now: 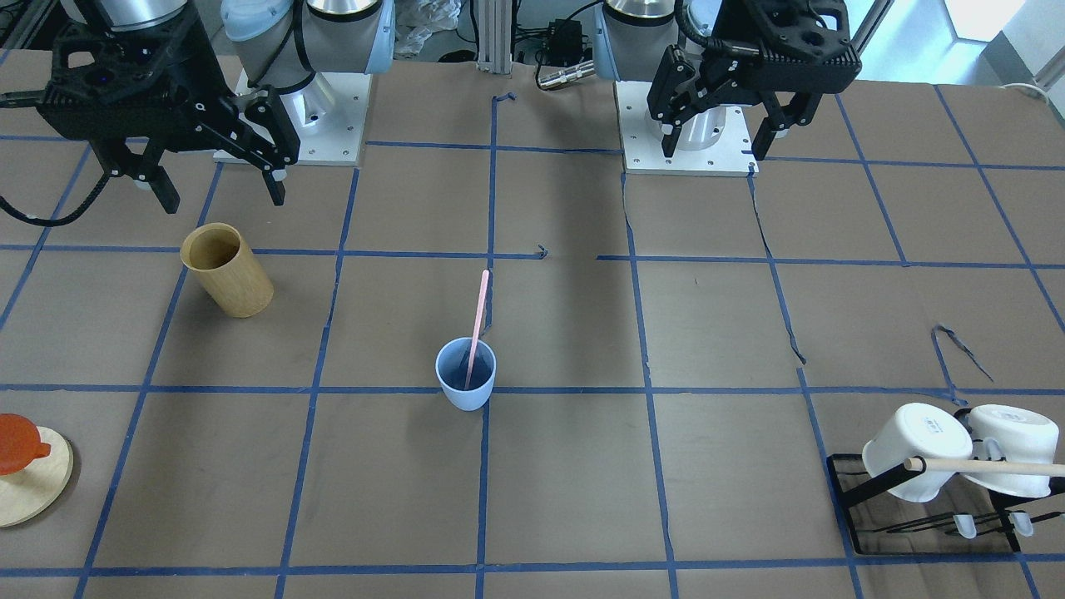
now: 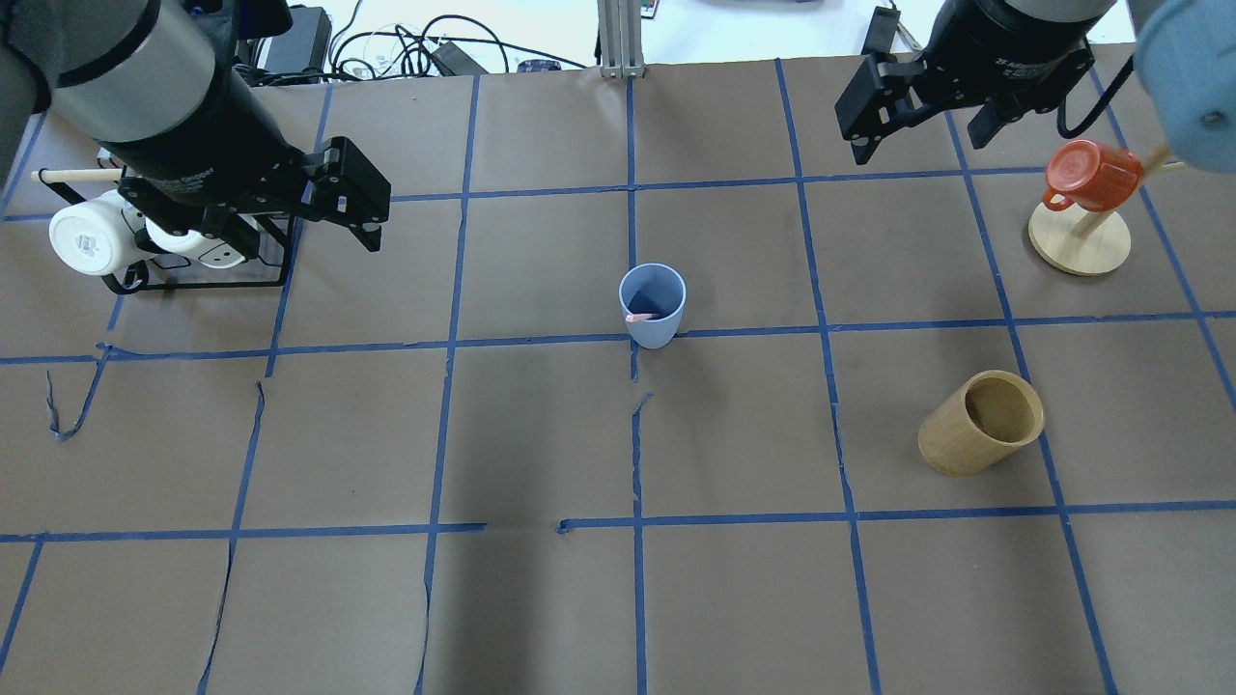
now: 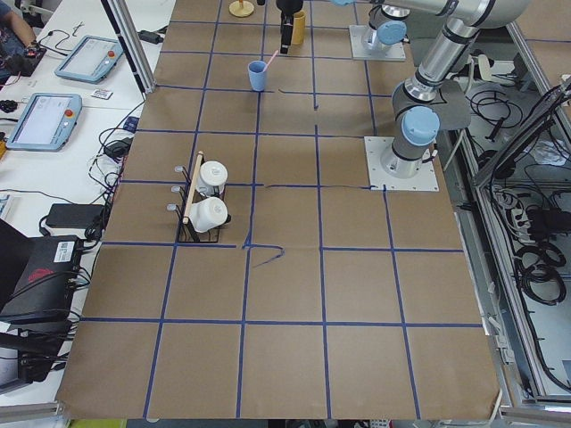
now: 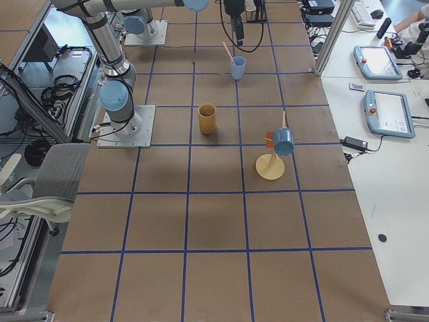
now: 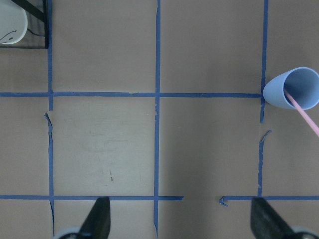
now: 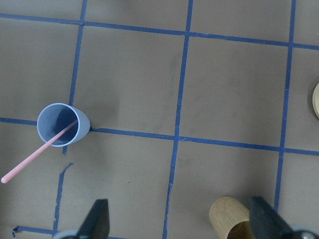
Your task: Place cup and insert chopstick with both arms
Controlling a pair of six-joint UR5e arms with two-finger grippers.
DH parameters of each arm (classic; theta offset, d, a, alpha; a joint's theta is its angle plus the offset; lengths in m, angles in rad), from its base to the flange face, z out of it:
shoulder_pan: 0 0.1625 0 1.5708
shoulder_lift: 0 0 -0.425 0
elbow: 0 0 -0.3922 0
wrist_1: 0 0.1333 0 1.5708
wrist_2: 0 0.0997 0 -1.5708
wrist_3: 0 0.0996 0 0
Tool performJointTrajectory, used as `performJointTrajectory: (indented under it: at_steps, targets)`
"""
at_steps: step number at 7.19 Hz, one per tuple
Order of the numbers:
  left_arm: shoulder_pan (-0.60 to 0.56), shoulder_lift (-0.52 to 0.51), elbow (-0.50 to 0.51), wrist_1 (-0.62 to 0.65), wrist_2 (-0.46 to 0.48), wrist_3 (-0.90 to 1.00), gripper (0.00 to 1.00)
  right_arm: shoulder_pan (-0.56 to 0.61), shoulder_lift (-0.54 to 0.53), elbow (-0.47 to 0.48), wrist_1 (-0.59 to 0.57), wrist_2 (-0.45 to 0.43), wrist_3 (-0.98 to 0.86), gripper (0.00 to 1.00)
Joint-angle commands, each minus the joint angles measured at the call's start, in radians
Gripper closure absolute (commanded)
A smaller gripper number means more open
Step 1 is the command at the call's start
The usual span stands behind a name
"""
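The light blue cup (image 1: 466, 373) stands upright at the middle of the table, on a blue tape crossing. The pale pink chopstick (image 1: 478, 320) stands in it and leans on the rim toward the robot. Both also show in the overhead view, cup (image 2: 653, 307) and chopstick (image 2: 641, 316). My left gripper (image 1: 722, 143) is open and empty, raised near its base, far from the cup; its wrist view shows the cup (image 5: 294, 88) at the right. My right gripper (image 1: 223, 198) is open and empty, raised over its own side; its wrist view shows the cup (image 6: 62, 124) at the left.
A tan bamboo cup (image 1: 226, 270) stands on my right side. An orange mug (image 2: 1091, 179) hangs on a wooden stand beyond it. A black rack (image 1: 857, 499) with two white mugs (image 1: 915, 453) and a wooden rod sits on my left side.
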Motion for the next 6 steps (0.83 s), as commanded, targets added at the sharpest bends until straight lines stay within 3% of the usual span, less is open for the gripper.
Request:
performJointTrajectory:
  at_steps: [1, 6]
  targets:
    - [0.000, 0.000, 0.000, 0.000, 0.000, 0.001, 0.00, -0.007, -0.003, -0.002, 0.003, -0.013, -0.001, 0.00]
    - [0.000, 0.000, 0.000, 0.000, 0.000, 0.001, 0.00, -0.010, 0.001, 0.003, -0.001, -0.007, 0.010, 0.00]
